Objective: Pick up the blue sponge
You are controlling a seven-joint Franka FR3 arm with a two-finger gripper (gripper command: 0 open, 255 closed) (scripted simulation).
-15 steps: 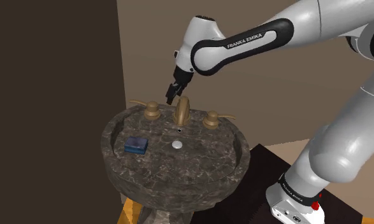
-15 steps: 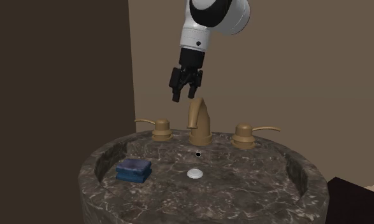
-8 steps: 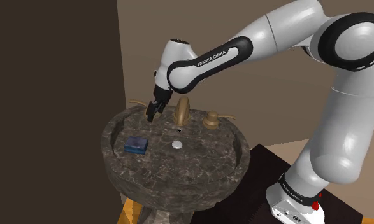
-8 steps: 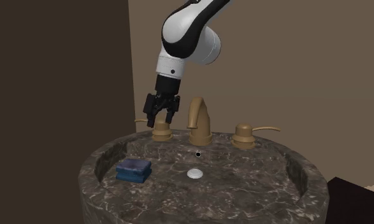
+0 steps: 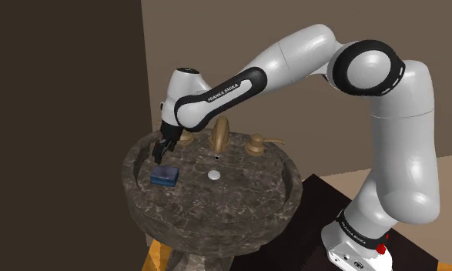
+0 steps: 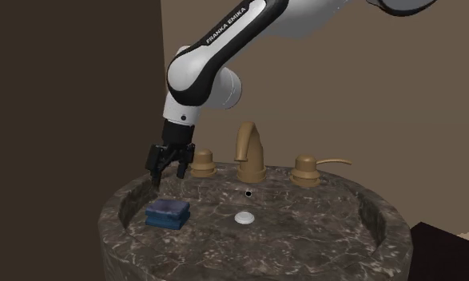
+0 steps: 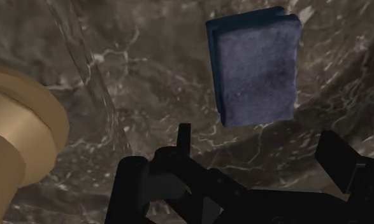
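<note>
The gripper [image 6: 168,169] hangs, fingers spread and empty, over the blue sponge [image 6: 168,214] in the dark stone sink [image 6: 304,217]. 1 tan tap handle [image 6: 202,164] sits close beside the gripper.

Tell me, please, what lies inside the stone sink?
A blue sponge lies flat in the sink, near a white drain plug and a small black hole. The stone under the sponge is covered; the near rim hides the wall below.
</note>
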